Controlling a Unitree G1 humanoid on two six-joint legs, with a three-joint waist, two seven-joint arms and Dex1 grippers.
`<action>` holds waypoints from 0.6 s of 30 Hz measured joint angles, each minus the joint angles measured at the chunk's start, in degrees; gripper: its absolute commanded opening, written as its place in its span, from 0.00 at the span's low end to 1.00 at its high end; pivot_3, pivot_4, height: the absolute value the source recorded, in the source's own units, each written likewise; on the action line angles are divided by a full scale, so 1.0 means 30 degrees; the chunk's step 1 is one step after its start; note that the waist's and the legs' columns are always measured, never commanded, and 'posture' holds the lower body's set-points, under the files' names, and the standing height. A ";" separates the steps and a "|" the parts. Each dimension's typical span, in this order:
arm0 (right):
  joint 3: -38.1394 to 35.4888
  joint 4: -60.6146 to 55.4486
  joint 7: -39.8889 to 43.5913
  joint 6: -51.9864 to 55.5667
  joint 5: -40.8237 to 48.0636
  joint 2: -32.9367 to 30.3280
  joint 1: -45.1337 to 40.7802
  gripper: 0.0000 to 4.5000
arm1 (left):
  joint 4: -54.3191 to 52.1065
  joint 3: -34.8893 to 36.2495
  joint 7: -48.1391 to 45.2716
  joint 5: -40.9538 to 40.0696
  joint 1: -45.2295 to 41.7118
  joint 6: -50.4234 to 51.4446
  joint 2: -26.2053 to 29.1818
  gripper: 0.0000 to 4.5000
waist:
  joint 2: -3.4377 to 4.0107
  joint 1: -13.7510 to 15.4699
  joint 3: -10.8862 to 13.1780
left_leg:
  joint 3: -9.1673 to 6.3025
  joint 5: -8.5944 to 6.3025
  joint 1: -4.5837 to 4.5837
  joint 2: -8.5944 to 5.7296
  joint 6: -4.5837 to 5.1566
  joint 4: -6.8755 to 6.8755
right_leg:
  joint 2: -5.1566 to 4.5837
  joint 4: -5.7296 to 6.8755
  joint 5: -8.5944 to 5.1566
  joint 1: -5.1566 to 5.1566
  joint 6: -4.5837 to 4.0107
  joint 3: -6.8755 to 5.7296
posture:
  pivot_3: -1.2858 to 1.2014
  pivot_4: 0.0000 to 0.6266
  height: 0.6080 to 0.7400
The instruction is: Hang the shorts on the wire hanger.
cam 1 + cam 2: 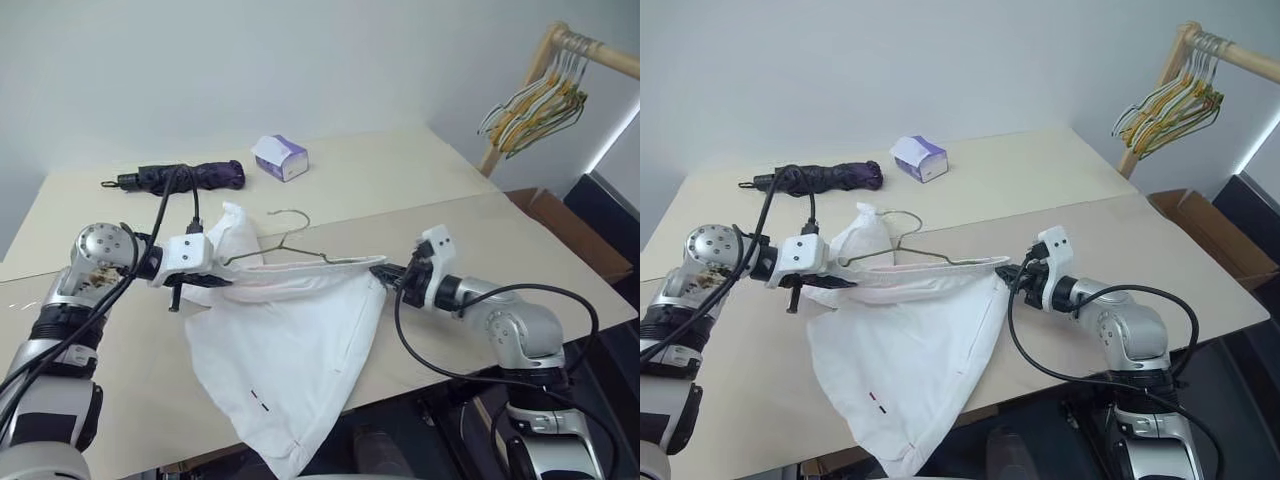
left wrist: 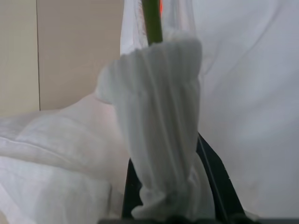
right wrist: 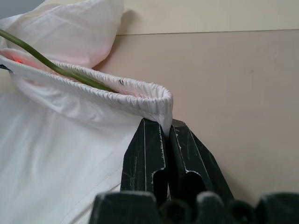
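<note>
The shorts (image 1: 285,350) are stretched by the waistband between both end effectors, left (image 1: 205,280) and right (image 3: 167,133) each clenched on an end. The hanger (image 1: 290,250) lies along that band, hook toward the bench's (image 1: 400,180) far side.

- Soft, even, bright indoor light, with no glare.
- The hanging thin white fabric shorts (image 1: 290,350) cast a faint shadow on the pale beige table (image 1: 380,180).
- The close-up left wrist view is slightly blurred; both head views are sharp.
</note>
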 measured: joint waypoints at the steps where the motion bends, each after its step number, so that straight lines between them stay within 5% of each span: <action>1: 0.0317 -0.0229 0.0076 -0.0101 -0.0014 -0.0307 0.0015 0.01 | 0.0100 -0.0072 0.0155 0.0137 -0.0029 -0.0128 -0.0003 0.00 | 0.0000 0.0035 0.0000 | 0.0000 0.0000 -0.0002 0.0000 0.0000 0.0000 | 0.0000 0.0000 0.0000 -0.0004 0.0001 -0.0001 | 0.45 0.00 1.00; 13: 0.4458 -0.5565 0.0468 -0.1771 -0.2391 -0.1610 -0.0322 0.01 | 0.0737 -0.0757 0.1739 0.1337 -0.2014 0.3132 -0.2640 0.00 | -0.0028 -0.0023 -0.0018 | -0.0002 -0.0003 -0.0011 -0.0002 0.0005 0.0004 | 0.0012 0.0003 -0.0001 -0.0013 0.0001 -0.0023 | 0.44 0.00 1.00; 18: 0.5761 -0.5253 0.0261 -0.1974 -0.3960 -0.1937 -0.0309 0.32 | 0.0737 -0.0657 0.1733 0.1225 -0.2049 0.3298 -0.2791 0.00 | -0.0028 -0.0025 -0.0018 | -0.0003 0.0000 -0.0011 0.0001 0.0000 0.0005 | 0.0010 0.0004 -0.0001 -0.0011 0.0001 -0.0022 | 0.44 0.00 1.00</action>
